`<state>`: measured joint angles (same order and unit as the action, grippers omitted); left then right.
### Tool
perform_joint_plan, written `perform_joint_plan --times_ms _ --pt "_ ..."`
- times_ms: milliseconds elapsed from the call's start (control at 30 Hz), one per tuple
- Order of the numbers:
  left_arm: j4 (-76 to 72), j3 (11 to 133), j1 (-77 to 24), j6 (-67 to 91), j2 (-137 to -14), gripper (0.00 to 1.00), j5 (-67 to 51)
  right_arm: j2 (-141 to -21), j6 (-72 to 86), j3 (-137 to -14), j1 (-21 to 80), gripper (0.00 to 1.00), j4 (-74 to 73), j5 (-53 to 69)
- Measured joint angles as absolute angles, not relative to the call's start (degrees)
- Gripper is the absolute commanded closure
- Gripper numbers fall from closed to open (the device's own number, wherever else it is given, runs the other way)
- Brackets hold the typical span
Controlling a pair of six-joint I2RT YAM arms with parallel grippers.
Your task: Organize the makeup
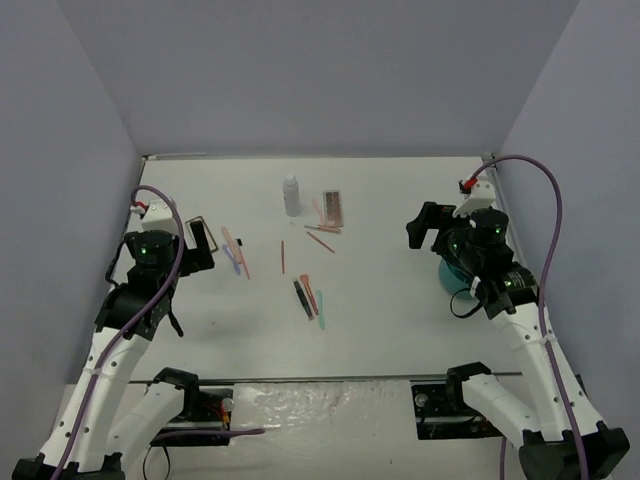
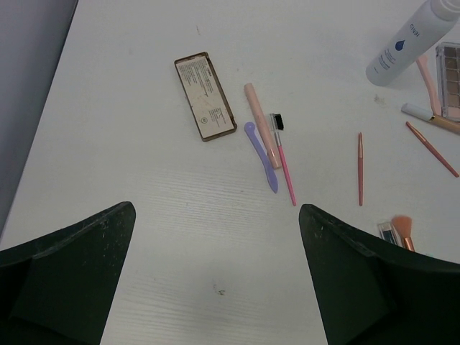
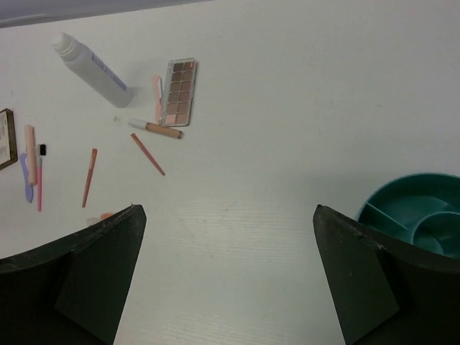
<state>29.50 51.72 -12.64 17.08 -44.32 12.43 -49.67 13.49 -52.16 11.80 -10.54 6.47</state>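
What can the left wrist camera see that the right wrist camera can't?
Only the left wrist view shows the whole brown palette, printed label up; the right wrist view catches just its edge. Only the right wrist view shows the teal tub with its compartments, at the lower right. Both show the white bottle, the palette of brown shades, the purple stick, the pink brush stick and the thin red pencil.

You had a whitish bottle (image 2: 406,43) with a blue drop mark, a brown-edged palette (image 2: 205,95), a purple stick (image 2: 261,154), a pink stick (image 2: 285,169), a teal tub (image 3: 413,212) and a white table (image 2: 180,230).
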Motion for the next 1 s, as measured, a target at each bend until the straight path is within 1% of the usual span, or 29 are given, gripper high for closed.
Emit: perform_joint_plan --times_ms 100,300,433,567,733,800,900,967,1000 --pt "29.1 51.6 -12.6 17.1 -43.7 0.03 12.3 -52.7 14.0 -52.2 13.0 0.00 -7.6 7.6" --pt "29.0 51.1 -12.6 19.4 -45.3 0.03 12.1 -54.8 14.1 -52.2 14.6 0.00 -3.3 8.0" --pt "30.2 52.2 -12.6 22.2 -51.0 0.04 11.8 -55.0 14.0 -52.2 14.7 0.00 -2.8 7.9" --pt "31.9 55.7 -12.6 25.3 -62.3 0.06 9.6 -54.5 13.7 -51.3 14.8 0.00 -2.0 7.9" --pt "33.2 60.7 -12.6 29.2 -75.2 0.15 8.6 -53.2 13.5 -48.7 15.1 0.00 -1.7 7.9" --pt "33.4 63.5 -12.6 31.0 -80.3 0.22 8.5 -53.0 13.5 -48.1 15.1 0.00 -1.8 8.0" --pt "33.8 67.9 -12.6 33.3 -87.7 0.40 8.4 -52.5 13.4 -47.6 15.2 0.00 -1.7 8.0" --pt "33.7 70.5 -12.6 34.7 -91.8 0.46 8.3 -51.7 13.4 -47.2 15.4 0.00 -1.7 8.0" --pt "33.6 71.5 -12.6 35.4 -93.6 0.47 8.3 -51.2 13.4 -47.0 15.4 0.00 -1.7 8.0"
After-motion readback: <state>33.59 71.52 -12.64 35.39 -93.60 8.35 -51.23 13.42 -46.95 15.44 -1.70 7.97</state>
